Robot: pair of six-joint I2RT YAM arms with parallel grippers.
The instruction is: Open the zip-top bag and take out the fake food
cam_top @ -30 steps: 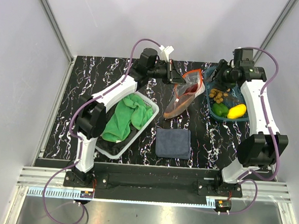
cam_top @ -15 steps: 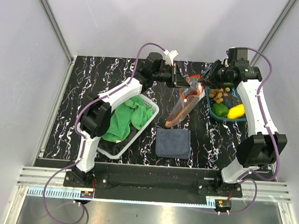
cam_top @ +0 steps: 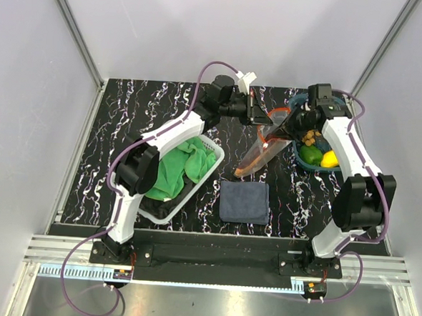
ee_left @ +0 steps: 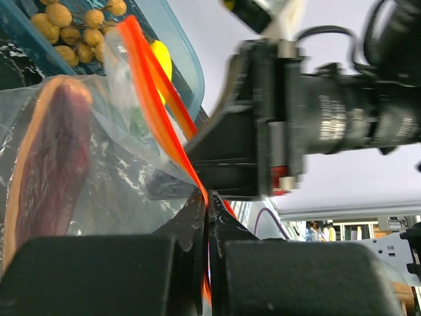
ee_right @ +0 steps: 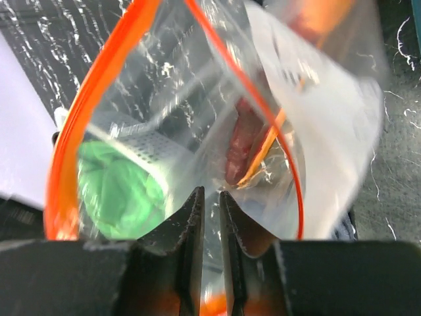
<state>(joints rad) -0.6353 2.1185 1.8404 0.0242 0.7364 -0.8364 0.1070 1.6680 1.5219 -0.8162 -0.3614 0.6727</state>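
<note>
The zip-top bag [cam_top: 258,150] hangs tilted between both grippers, its lower end near the dark blue cloth. My left gripper [cam_top: 260,112] is shut on its orange-red zip strip [ee_left: 154,112]. My right gripper [cam_top: 288,127] is nearly shut at the bag's open mouth, its fingertips reaching in with nothing between them. The mouth [ee_right: 197,99] gapes open. A reddish-brown fake food piece [ee_right: 240,148] lies inside, also seen in the left wrist view [ee_left: 49,158]. More fake food sits in the blue tray [cam_top: 297,157]: a lemon [cam_top: 330,159], a green piece [cam_top: 311,155] and brown balls [cam_top: 311,137].
A white basket [cam_top: 166,217] holding a green cloth [cam_top: 175,163] stands left of the bag. A dark blue cloth [cam_top: 244,201] lies flat near the table's front middle. Walls close in on the left, back and right.
My left gripper has carried the bag to the right. My right gripper has moved left from above the tray to the bag's mouth and nearly closed, its fingertips going into the mouth. The mouth is now pulled open.
</note>
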